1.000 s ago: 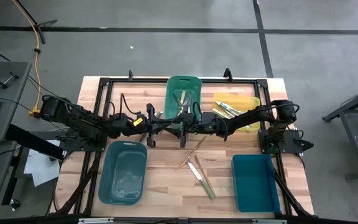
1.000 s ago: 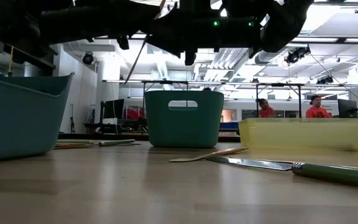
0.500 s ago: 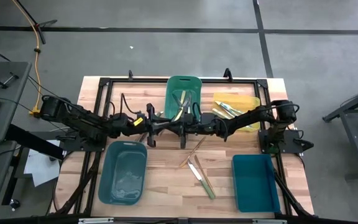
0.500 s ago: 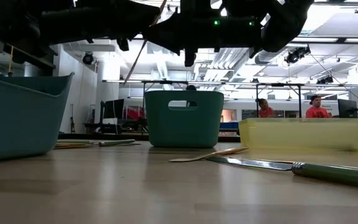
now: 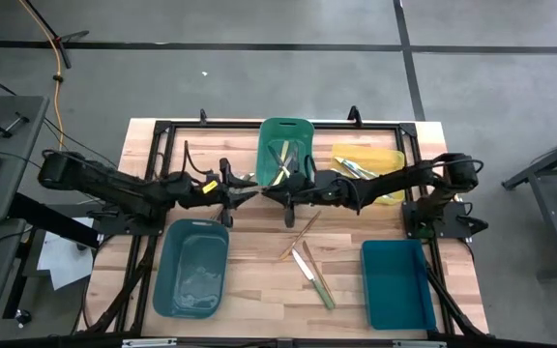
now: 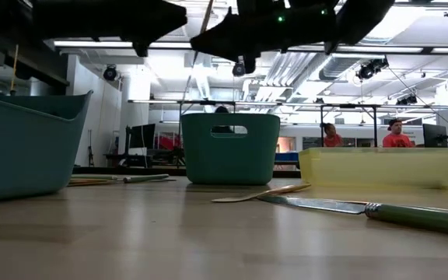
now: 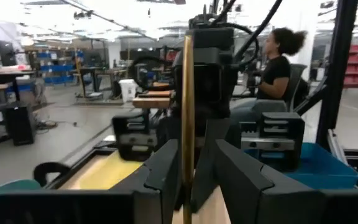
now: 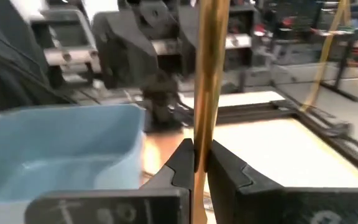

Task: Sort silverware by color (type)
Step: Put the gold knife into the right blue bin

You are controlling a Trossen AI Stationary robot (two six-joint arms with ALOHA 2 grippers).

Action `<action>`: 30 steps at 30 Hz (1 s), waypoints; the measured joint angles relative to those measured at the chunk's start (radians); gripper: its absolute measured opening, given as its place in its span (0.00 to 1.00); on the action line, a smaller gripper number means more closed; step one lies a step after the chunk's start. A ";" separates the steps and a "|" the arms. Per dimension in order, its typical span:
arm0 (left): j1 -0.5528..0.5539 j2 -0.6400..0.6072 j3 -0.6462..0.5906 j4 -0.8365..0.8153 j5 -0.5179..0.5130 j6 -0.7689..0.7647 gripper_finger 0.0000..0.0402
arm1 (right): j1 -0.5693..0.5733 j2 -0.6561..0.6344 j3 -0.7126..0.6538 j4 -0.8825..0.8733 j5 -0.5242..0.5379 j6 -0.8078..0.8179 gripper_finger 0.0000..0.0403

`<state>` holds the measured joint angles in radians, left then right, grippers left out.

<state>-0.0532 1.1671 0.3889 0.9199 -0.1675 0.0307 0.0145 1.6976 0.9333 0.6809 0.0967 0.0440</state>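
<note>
Above the table's middle, in front of the green bin (image 5: 285,150), my two grippers meet tip to tip. A thin utensil with a golden-brown handle (image 8: 205,74) stands upright between them, with my right gripper (image 5: 271,193) shut on it. My left gripper (image 5: 248,193) is open, one finger on each side of the same handle (image 7: 187,112); I cannot tell whether they touch it. Loose silverware lies on the table: a pale spoon (image 6: 263,192) and a green-handled knife (image 5: 315,278). My right gripper pinches the golden-brown handle (image 8: 201,163) between its two fingers. The fingers lie level, reaching in from the table's right side, across the utensil. The utensil stands upright in the hold, well clear of the table.
A yellow bin (image 5: 367,164) with utensils stands at the far right, a teal bin (image 5: 191,266) at the near left and a blue bin (image 5: 397,282) at the near right. More utensils lie left of the green bin (image 5: 242,180). People sit in the room behind (image 6: 397,134).
My left arm has drawn back only slightly. In the low view the two grippers, which overlapped before, now stand a little apart. The upright utensil has stayed with my right gripper, clear of the table.
</note>
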 joint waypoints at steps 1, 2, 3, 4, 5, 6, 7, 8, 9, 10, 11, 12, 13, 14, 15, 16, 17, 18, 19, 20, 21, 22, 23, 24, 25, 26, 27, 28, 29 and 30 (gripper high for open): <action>0.000 -0.030 0.001 -0.042 -0.006 0.005 0.25 | 0.004 -0.014 0.000 -0.031 0.023 -0.014 0.04; 0.000 -0.063 0.001 -0.095 -0.018 0.009 0.25 | 0.008 -0.031 0.000 -0.072 0.052 -0.024 0.04; 0.000 -0.097 0.001 -0.142 -0.029 0.015 0.25 | 0.013 -0.043 0.000 -0.092 0.081 -0.033 0.04; 0.000 -0.130 0.001 -0.185 -0.035 0.016 0.25 | 0.020 -0.059 0.000 -0.121 0.108 -0.046 0.04; 0.000 -0.164 0.001 -0.225 -0.042 0.016 0.25 | 0.028 -0.074 0.000 -0.144 0.131 -0.055 0.04; 0.000 -0.196 0.001 -0.260 -0.047 0.016 0.25 | 0.035 -0.089 0.000 -0.159 0.146 -0.067 0.04; 0.000 -0.229 0.001 -0.297 -0.050 0.015 0.25 | 0.044 -0.105 0.000 -0.177 0.163 -0.076 0.04; 0.000 -0.259 0.001 -0.333 -0.053 0.016 0.25 | 0.053 -0.117 0.000 -0.182 0.179 -0.086 0.04; -0.001 -0.289 0.001 -0.365 -0.053 0.016 0.25 | 0.062 -0.134 0.000 -0.202 0.197 -0.095 0.04; -0.001 -0.319 0.001 -0.394 -0.053 0.010 0.25 | 0.071 -0.149 0.000 -0.221 0.220 -0.105 0.04; -0.001 -0.345 0.001 -0.424 -0.053 0.006 0.25 | 0.080 -0.162 0.000 -0.234 0.241 -0.112 0.04; -0.001 -0.372 0.001 -0.457 -0.053 0.002 0.25 | 0.090 -0.178 0.000 -0.261 0.267 -0.116 0.04; -0.001 -0.396 0.001 -0.488 -0.055 0.000 0.25 | 0.098 -0.192 -0.006 -0.271 0.296 -0.121 0.04; -0.001 -0.415 0.001 -0.511 -0.056 0.000 0.25 | 0.108 -0.212 -0.026 -0.264 0.320 -0.126 0.04; 0.000 -0.436 0.001 -0.534 -0.056 -0.001 0.25 | 0.115 -0.235 -0.055 -0.252 0.348 -0.130 0.04; 0.000 -0.454 0.001 -0.557 -0.056 -0.004 0.25 | 0.121 -0.260 -0.087 -0.232 0.374 -0.129 0.04; 0.000 -0.472 0.001 -0.574 -0.056 -0.006 0.25 | 0.125 -0.292 -0.128 -0.209 0.396 -0.123 0.04; 0.000 -0.487 0.001 -0.585 -0.056 -0.013 0.25 | 0.127 -0.329 -0.170 -0.181 0.408 -0.110 0.04; 0.000 -0.500 0.001 -0.591 -0.056 -0.016 0.25 | 0.126 -0.369 -0.213 -0.152 0.409 -0.097 0.04; 0.000 -0.513 0.001 -0.609 -0.056 -0.019 0.25 | 0.125 -0.411 -0.253 -0.124 0.411 -0.083 0.04; 0.000 -0.523 0.000 -0.616 -0.056 -0.019 0.25 | 0.125 -0.453 -0.293 -0.098 0.411 -0.070 0.04; 0.000 -0.529 0.000 -0.617 -0.056 -0.019 0.25 | 0.125 -0.493 -0.329 -0.083 0.412 -0.062 0.04; 0.000 -0.533 0.000 -0.616 -0.056 -0.019 0.25 | 0.125 -0.529 -0.361 -0.070 0.415 -0.053 0.04; 0.000 -0.532 0.001 -0.614 -0.056 -0.019 0.25 | 0.125 -0.564 -0.388 -0.065 0.414 -0.046 0.04; 0.000 -0.531 0.001 -0.617 -0.059 -0.019 0.25 | 0.126 -0.597 -0.411 -0.060 0.413 -0.040 0.04; 0.000 -0.528 0.001 -0.620 -0.067 -0.019 0.25 | 0.126 -0.623 -0.428 -0.052 0.412 -0.030 0.04; 0.000 -0.523 0.001 -0.617 -0.075 -0.017 0.25 | 0.126 -0.643 -0.442 -0.049 0.412 -0.021 0.04; 0.000 -0.517 0.001 -0.615 -0.085 -0.012 0.25 | 0.126 -0.659 -0.452 -0.048 0.412 -0.018 0.04; 0.000 -0.509 0.001 -0.615 -0.097 -0.011 0.25 | 0.126 -0.667 -0.462 -0.045 0.415 -0.018 0.04; 0.000 -0.502 0.001 -0.617 -0.109 -0.011 0.25 | 0.126 -0.669 -0.467 -0.037 0.419 -0.018 0.04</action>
<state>-0.0528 0.6648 0.3897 0.3030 -0.2763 0.0200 0.1402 1.0286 0.4662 0.6437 0.5154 0.0261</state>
